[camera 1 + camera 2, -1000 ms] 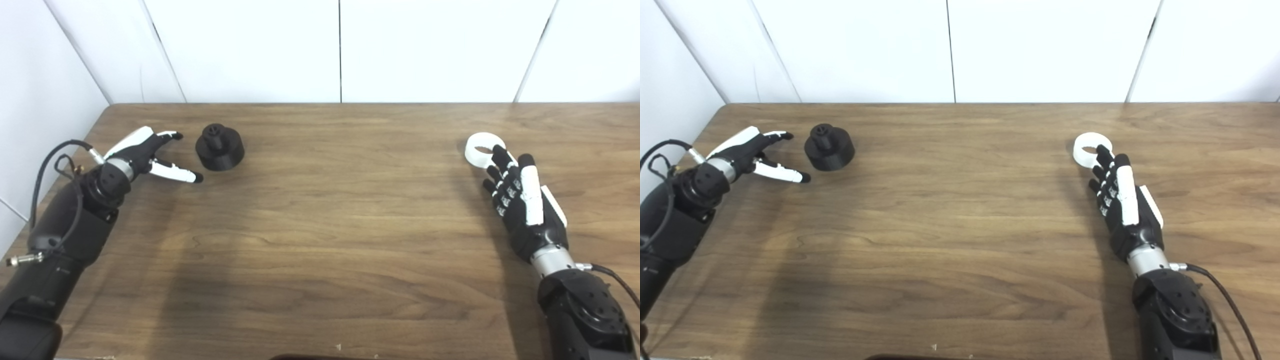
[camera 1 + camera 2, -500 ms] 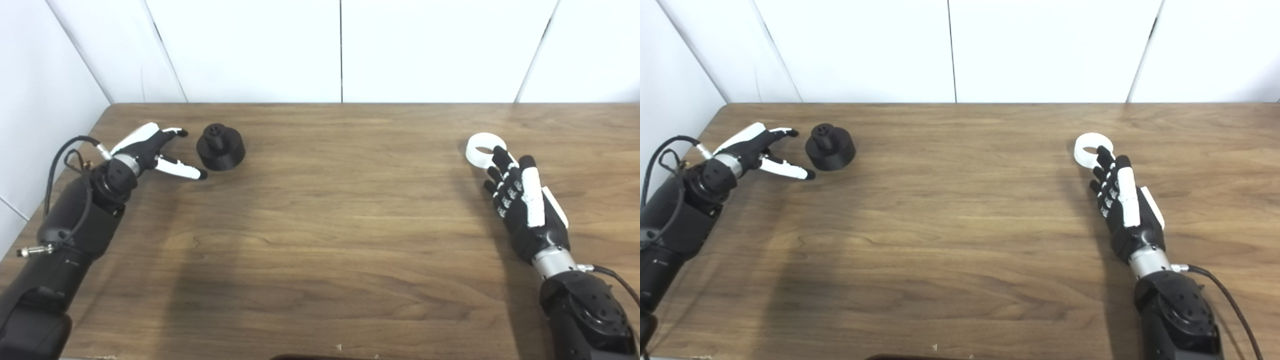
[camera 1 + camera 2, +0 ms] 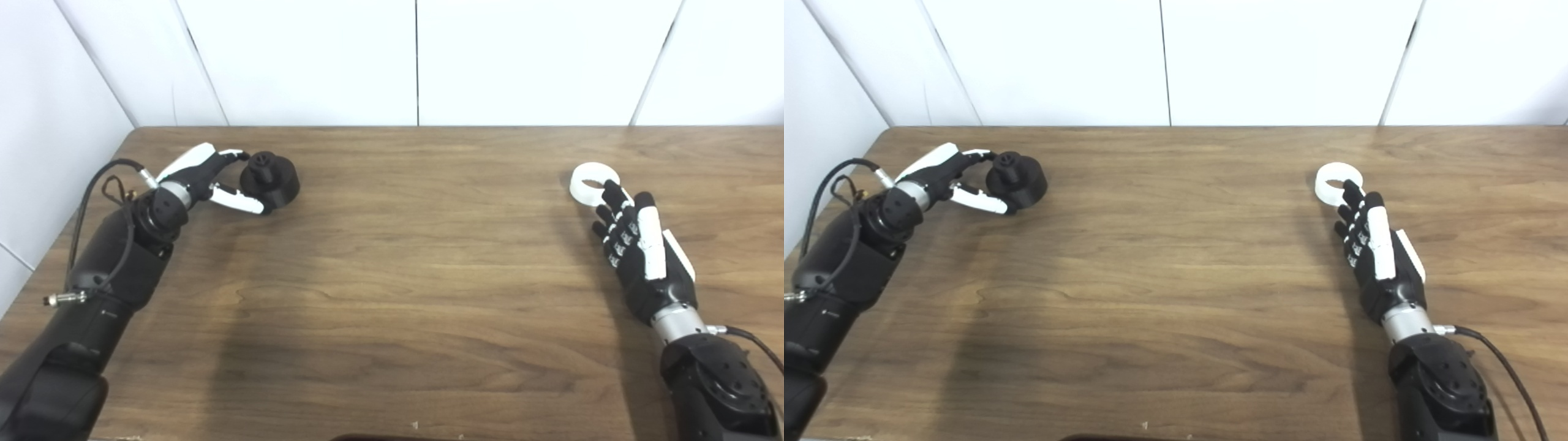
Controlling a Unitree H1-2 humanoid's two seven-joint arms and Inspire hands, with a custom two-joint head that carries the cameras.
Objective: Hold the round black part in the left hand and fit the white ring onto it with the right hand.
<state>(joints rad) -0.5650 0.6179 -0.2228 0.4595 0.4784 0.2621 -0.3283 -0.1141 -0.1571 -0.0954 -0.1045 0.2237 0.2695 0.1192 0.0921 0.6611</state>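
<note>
Fingers (image 3: 231,154) of the left hand (image 3: 199,180) spread around the left side of the round black plastic part (image 3: 270,179), thumb reaching under its near edge and the others at its far edge; whether they touch it yet I cannot tell. This stubby part, with a small raised hub on top, sits on the brown wooden table (image 3: 404,263) at the far left. Well apart, at the far right, lies the flat white ring (image 3: 589,181). Just near of it the right hand (image 3: 640,245) lies extended, fingers straight and together, fingertips overlapping the ring's near edge, holding nothing.
</note>
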